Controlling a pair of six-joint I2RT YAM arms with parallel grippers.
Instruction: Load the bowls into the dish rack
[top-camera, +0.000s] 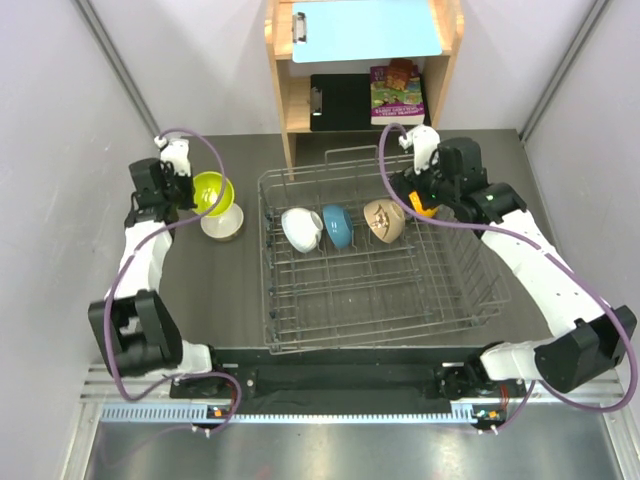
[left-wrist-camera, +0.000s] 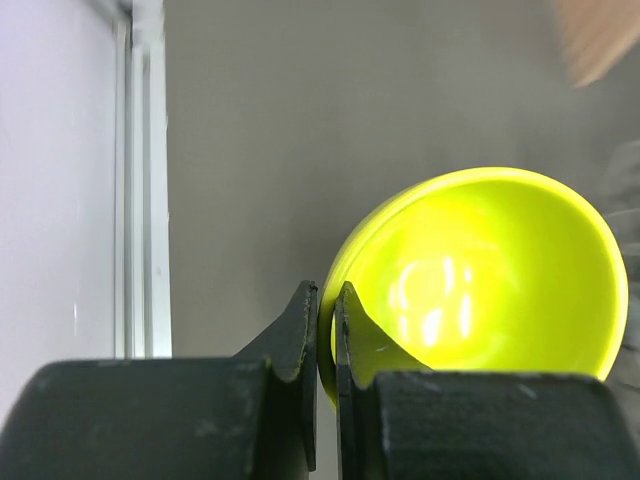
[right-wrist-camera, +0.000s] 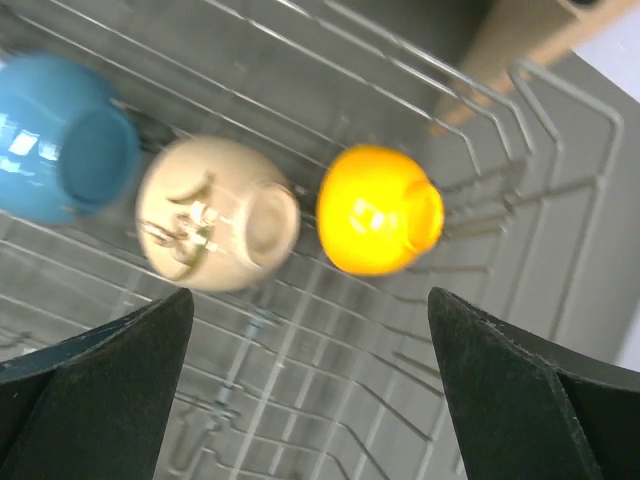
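The silver wire dish rack (top-camera: 440, 310) fills the table's middle. On edge in its back row stand a white bowl (top-camera: 300, 229), a blue bowl (top-camera: 337, 226), a beige speckled bowl (top-camera: 383, 221) and an orange bowl (top-camera: 424, 206). Left of the rack, my left gripper (top-camera: 190, 193) is shut on the rim of the lime green bowl (top-camera: 213, 191), tilted above a beige bowl (top-camera: 222, 222) on the table. In the left wrist view the fingers pinch the green bowl's (left-wrist-camera: 480, 270) rim. My right gripper (right-wrist-camera: 310, 300) hangs open above the rack (right-wrist-camera: 330, 400), over the orange bowl (right-wrist-camera: 378, 208), beige bowl (right-wrist-camera: 215, 215) and blue bowl (right-wrist-camera: 65, 135).
A wooden shelf unit (top-camera: 283, 100) stands behind the rack, holding a blue clipboard (top-camera: 365, 30), a black clipboard (top-camera: 340, 100) and a small book (top-camera: 397, 93). Grey walls close in on the left and right. The arm bases sit along the near edge.
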